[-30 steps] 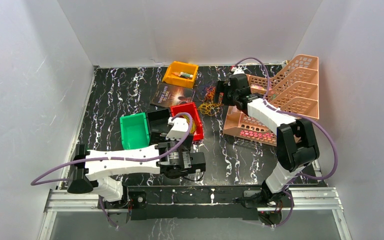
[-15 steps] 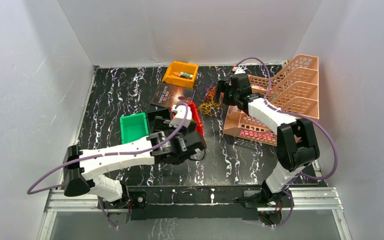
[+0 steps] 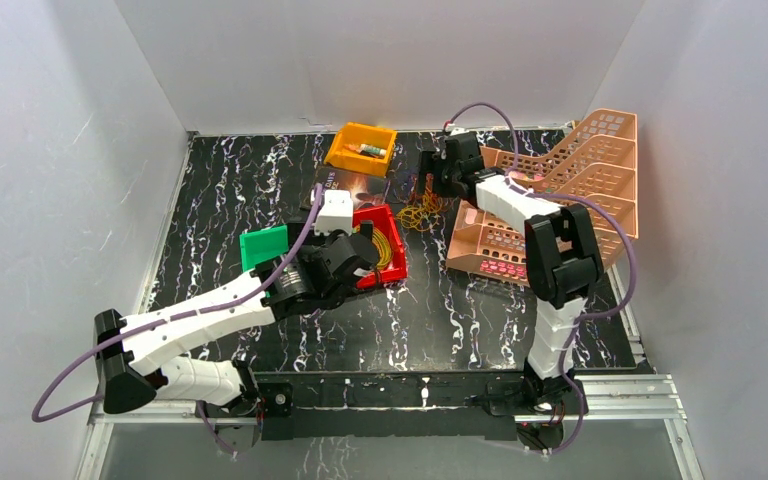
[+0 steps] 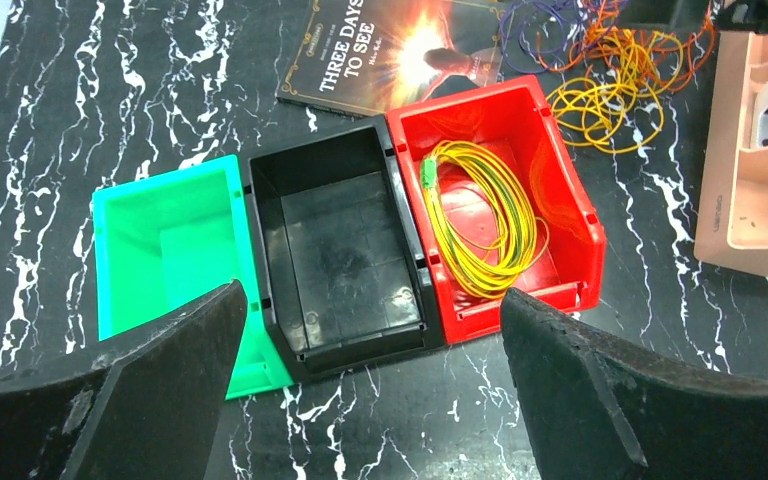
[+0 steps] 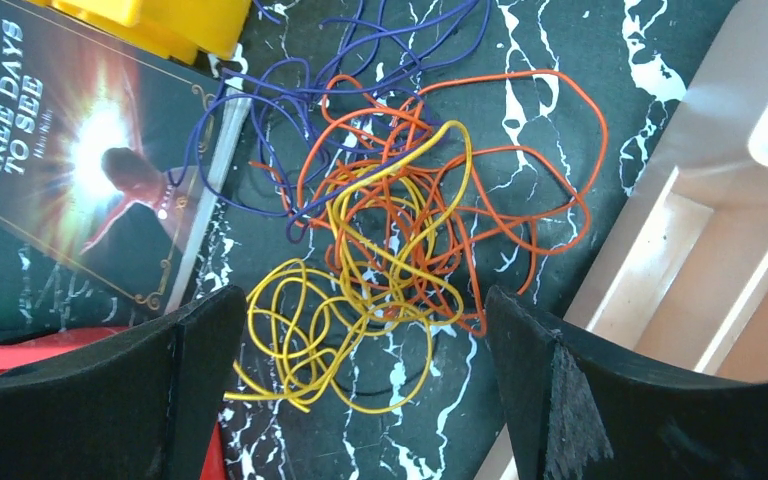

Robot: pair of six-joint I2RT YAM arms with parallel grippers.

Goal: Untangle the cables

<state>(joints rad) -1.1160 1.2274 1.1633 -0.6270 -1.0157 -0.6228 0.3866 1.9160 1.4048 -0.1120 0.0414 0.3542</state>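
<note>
The cables lie in a tangled bunch of yellow, orange and dark blue-purple loops on the black marbled table, also seen from above and at the top right of the left wrist view. My right gripper is open and hovers right over the bunch, one finger on each side, holding nothing; from above it is at the back. My left gripper is open and empty above the bins. A coiled yellow-green cable lies in the red bin.
A green bin and a black bin stand beside the red one. A book and a yellow bin lie left of the tangle. Stacked pink trays stand close on its right.
My left arm has shifted a little toward the back, over the bins. My right gripper has shifted a little left and back, staying over the tangle.
</note>
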